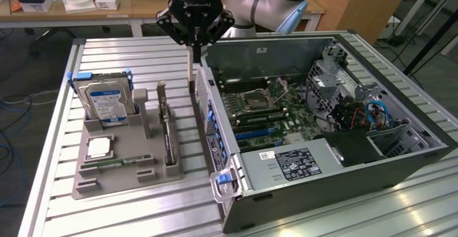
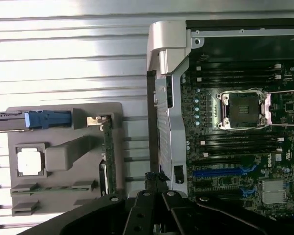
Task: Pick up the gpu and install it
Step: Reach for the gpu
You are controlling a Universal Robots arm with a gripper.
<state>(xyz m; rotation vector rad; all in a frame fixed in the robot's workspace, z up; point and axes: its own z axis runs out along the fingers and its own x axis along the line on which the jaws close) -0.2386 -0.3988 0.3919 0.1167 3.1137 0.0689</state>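
The gpu [image 1: 167, 132] stands on edge in a slot of the grey parts tray [image 1: 107, 186], a dark card with its silver bracket at the far end. In the wrist view the gpu [image 2: 108, 152] shows as a thin strip along the tray [image 2: 63, 127] edge nearest the computer. My gripper [image 1: 194, 44] hangs high over the gap between the tray and the open computer case [image 1: 236, 194], near the case's far rear corner. Its fingers are shut, and I see nothing between them. In the wrist view the gripper [image 2: 155, 178] is above the case's rear wall [image 2: 172, 122].
The tray also holds a hard drive [image 1: 106, 100], a processor [image 1: 98, 147] and a green memory stick [image 1: 115, 162]. The motherboard [image 1: 268, 108] lies exposed inside the case, with blue slots [image 2: 220, 172]. A thin pale upright strip [image 1: 191, 71] stands just below my fingertips.
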